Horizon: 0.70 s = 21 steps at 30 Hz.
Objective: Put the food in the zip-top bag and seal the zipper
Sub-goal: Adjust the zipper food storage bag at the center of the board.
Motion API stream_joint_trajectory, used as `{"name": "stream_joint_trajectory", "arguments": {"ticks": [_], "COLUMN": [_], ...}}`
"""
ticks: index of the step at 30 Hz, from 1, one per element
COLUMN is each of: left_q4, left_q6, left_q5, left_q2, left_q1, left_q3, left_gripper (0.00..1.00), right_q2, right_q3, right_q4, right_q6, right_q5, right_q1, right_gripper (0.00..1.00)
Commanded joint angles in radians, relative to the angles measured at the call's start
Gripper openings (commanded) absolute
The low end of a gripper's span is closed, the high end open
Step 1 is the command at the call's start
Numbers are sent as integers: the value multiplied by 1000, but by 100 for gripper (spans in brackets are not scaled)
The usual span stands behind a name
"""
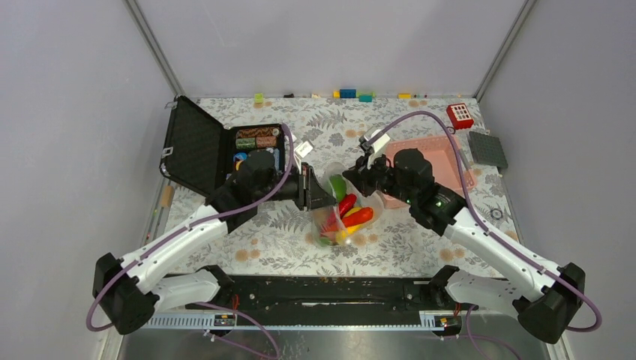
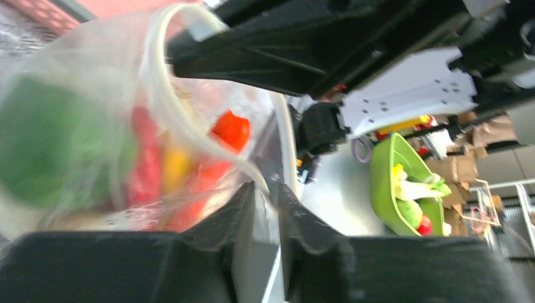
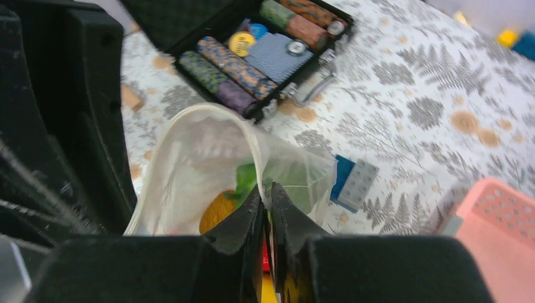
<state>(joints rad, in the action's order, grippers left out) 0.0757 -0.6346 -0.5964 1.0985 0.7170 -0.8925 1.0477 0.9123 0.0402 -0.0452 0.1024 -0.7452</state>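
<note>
The clear zip-top bag (image 1: 373,202) stands at the table's middle, mouth up, between my two grippers. Food shows through it: a green pepper (image 1: 337,185), a red chilli (image 1: 347,204) and an orange carrot (image 1: 358,217). My right gripper (image 1: 365,178) is shut on the bag's right rim; in the right wrist view its jaws (image 3: 267,188) pinch the whitish zipper (image 3: 249,136). My left gripper (image 1: 313,189) is at the left rim. In the left wrist view its jaws (image 2: 267,187) stand a narrow gap apart, with the zipper (image 2: 154,95) running down to one fingertip.
An open black case (image 1: 199,146) with rolls inside lies at the left. The pink basket (image 1: 435,161) sits at the right behind my right arm. A blue and grey brick (image 3: 354,182) lies beside the bag. Small bricks (image 1: 347,94) line the back edge.
</note>
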Motion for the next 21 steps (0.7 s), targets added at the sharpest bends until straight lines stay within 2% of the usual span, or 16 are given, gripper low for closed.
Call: {"name": "stream_joint_trajectory", "arguments": {"ticks": [1,2,4,5,10,15,19,21], "left_q4": [21,31,37,42,98,203,217,232], "left_q6": [109,132,158,173,248,312,408,445], "left_q5": [-44,-40,-5,26,255,461,401,297], "left_q2": [-79,-99,-149,-178,-291,-298,-235,-182], "left_q1": [62,64,65,64,65,63,63,64], "left_q3": [-25,-32,-35,-37,-44,-97,-148,-175], "left_gripper": [47,64,91,98,99,99,99,99], "right_q2": [-42,-42,-39,-38,-35,-20,39,75], "right_q3": [79,89,109,118,143,180,276,317], "right_q4": [54,79,126,147,202,231,302,325], "right_q6": [166,197,255,281,387,434,447,451], "right_q5": [229,251,297,317,453,549,551,554], "right_q1": [-4,-4,-1,1,16,32,46,53], "right_gripper": [5,5,5,4,4,5,6,6]}}
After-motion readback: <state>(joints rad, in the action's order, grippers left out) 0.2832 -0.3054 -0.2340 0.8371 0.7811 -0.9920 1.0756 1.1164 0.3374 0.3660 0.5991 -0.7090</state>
